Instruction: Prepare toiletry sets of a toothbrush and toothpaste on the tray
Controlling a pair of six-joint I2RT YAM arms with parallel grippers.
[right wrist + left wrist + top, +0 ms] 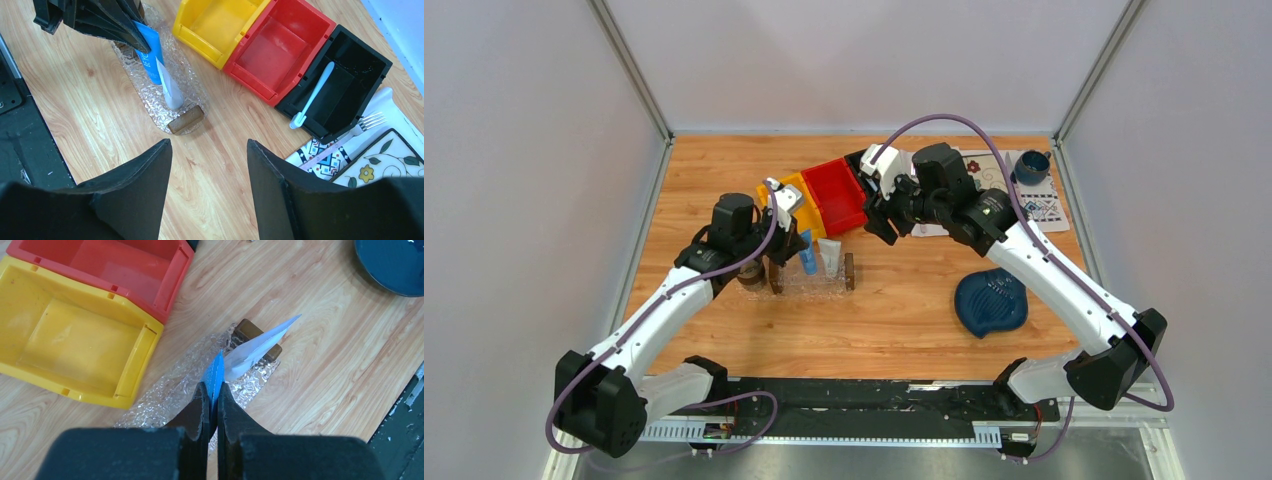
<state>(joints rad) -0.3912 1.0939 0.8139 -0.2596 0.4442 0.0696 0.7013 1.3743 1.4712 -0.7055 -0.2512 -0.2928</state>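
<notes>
1. Top external view.
   - The tray [819, 287] sits on the table in front of the yellow bin [796, 195] and the red bin [836, 195].
   - The white tube [830, 258] of toothpaste stands on the tray.
   - The blue tube [808, 256] stands just beside the white one, over the tray, with the left gripper [800, 240] at its upper end.
   - The right gripper [882, 228] hangs near the red bin, apart from the tray.
   - The two tubes and a brown jar show at the tray.

2. Left wrist view.
   - The left gripper's jaws are pressed together on the flat crimped end of the blue tube, and the tube hangs below them toward the tray.
   - The white tube points one end toward the brown block [260, 335] at the tray's short end.
   - Whether the blue tube's lower end touches the tray cannot be told here.
   - Judgement: placing this tube is the step in hand, and its release is outstanding.

3. Right wrist view.
   - The right gripper's jaws stand well apart with nothing between them.
   - The toothbrush [312, 95] lies in the black bin [360, 60], well apart from the tray.
   - The blue tube leans beside the white tube on the tray, gripped at its top.
   - Judgement: the toothpaste part is nearly complete and the toothbrush part is not yet begun.
   - Remaining steps: release the blue tube, then move the toothbrush to the tray.
   - Only one toothbrush is visible for two tubes.
</notes>
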